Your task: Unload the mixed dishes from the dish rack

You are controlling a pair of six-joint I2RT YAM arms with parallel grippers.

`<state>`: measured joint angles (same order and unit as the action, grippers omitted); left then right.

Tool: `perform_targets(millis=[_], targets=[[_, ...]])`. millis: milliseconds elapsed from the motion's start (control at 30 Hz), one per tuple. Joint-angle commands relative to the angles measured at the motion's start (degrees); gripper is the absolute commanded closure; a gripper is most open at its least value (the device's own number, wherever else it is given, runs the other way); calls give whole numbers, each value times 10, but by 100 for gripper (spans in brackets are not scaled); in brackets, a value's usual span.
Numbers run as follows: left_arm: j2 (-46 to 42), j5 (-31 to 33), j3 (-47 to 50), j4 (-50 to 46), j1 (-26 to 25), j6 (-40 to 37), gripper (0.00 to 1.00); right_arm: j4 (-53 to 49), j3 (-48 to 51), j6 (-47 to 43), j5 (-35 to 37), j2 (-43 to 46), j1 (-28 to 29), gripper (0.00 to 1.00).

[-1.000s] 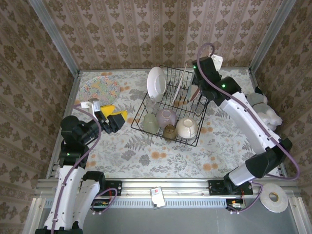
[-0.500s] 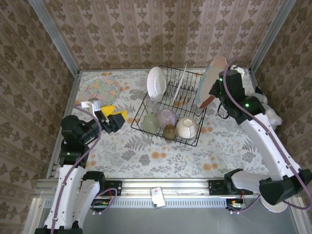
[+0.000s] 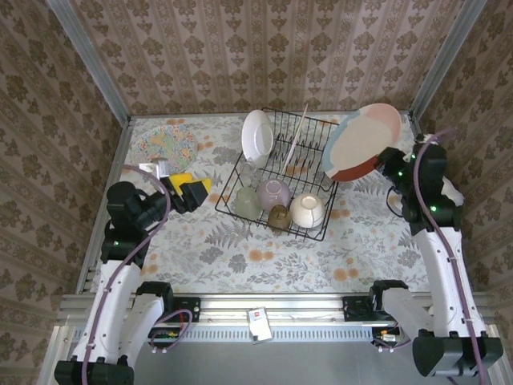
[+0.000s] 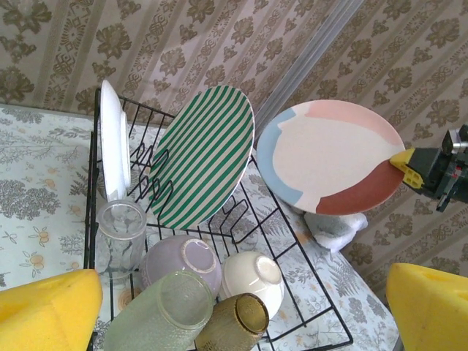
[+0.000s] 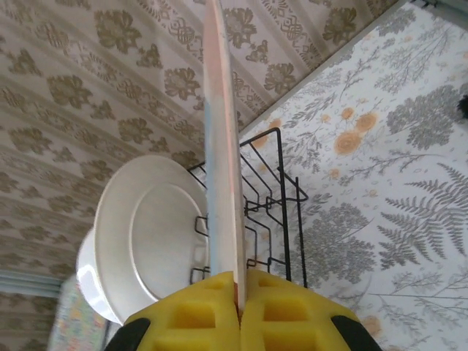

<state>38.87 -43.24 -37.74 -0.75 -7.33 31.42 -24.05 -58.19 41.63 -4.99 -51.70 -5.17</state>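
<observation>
- The multicoloured plate, cream in the middle with pink, blue and reddish patches, is up in the air and out of the slots, pinched at its rim by the right hand.
- On the right wrist view the yellow pads press together on that rim, and the plate runs straight out from the fingertips, edge-on.
- Past the plate's far edge from the right hand stands the dish rack, with the plate tilted just beside its nearest corner.
- Under the right arm there's a lumpy white soft toy on the counter.
- The left hand is spread wide with nothing between its pads, hovering well above the counter and pointing at the rack, which sits near, directly ahead of its fingertips.
- Nearest those fingertips are a pale glass tumbler on its side and the small amber cup, touching each other.
- Just behind them sit the lilac bowl and the cream bowl, side by side, and a second tumbler stands at the left.
- Further out, the green-striped plate leans in the slots, and a white plate stands upright at the far left.
- Off to the left hand's own left, a floral plate lies flat, well apart from the rack.
</observation>
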Motion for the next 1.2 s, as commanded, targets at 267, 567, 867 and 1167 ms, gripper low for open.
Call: perform_targets(millis=[267, 567, 867, 1167], targets=[[21, 37, 24, 77, -10, 88, 0, 252, 76, 168, -194, 41, -93, 100], [46, 27, 9, 98, -11, 102, 0, 307, 31, 208, -262, 17, -74, 100], [95, -7, -14, 130, -23, 109, 0, 281, -49, 149, -276, -74, 104, 100], [100, -26, -14, 133, -39, 103, 1, 269, -101, 119, -320, -167, 187, 100]])
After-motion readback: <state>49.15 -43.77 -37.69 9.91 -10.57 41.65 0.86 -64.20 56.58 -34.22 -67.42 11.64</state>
